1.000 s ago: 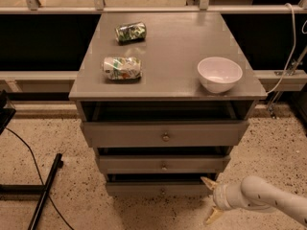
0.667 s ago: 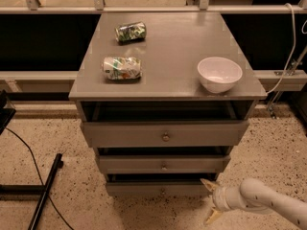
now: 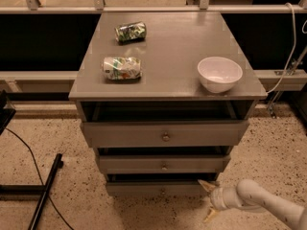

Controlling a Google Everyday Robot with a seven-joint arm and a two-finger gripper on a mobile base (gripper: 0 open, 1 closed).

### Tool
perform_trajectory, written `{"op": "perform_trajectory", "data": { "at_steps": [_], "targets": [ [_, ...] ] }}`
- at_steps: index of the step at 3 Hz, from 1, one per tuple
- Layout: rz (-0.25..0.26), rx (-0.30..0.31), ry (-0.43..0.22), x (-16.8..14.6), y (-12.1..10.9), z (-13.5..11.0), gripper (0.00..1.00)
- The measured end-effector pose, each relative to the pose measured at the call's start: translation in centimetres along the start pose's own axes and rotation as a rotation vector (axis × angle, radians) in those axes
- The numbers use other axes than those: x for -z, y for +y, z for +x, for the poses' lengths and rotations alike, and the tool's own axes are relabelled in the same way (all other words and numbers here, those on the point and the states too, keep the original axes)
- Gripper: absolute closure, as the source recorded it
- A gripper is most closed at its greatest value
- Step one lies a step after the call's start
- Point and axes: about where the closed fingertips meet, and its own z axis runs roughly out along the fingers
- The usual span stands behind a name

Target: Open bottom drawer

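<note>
The bottom drawer (image 3: 144,189) is the lowest and shallowest grey front of the cabinet, with a tiny dull knob (image 3: 162,191) at its centre and a dark gap above it. My gripper (image 3: 209,200) is low at the drawer's right end, just in front of the cabinet's lower right corner. Its fingers are spread, one pale fingertip (image 3: 206,185) up by the drawer front's right edge and the other down near the floor. It holds nothing. The white arm (image 3: 268,204) comes in from the lower right.
The middle drawer (image 3: 163,165) and the tall top drawer (image 3: 165,134) sit above. On the cabinet top (image 3: 177,47) are a white bowl (image 3: 219,74) and two crushed cans (image 3: 122,68) (image 3: 130,31). A black stand leg (image 3: 45,190) and a cable lie on the floor to the left.
My arm and gripper have edged slightly left toward the cabinet's lower right corner. The drawers have not moved.
</note>
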Motion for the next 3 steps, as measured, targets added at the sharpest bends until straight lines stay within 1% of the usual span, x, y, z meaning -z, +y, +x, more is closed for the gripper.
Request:
{"op": "perform_trajectory", "data": {
  "at_steps": [1, 2, 3],
  "targets": [
    [-0.004, -0.003, 0.002, -1.6, -1.0, 1.4, 0.00],
    [0.001, -0.011, 0.021, -3.4, -2.9, 3.1, 0.00],
    [0.002, -0.019, 0.041, -4.3, -3.8, 4.1, 0.00]
  ]
}}
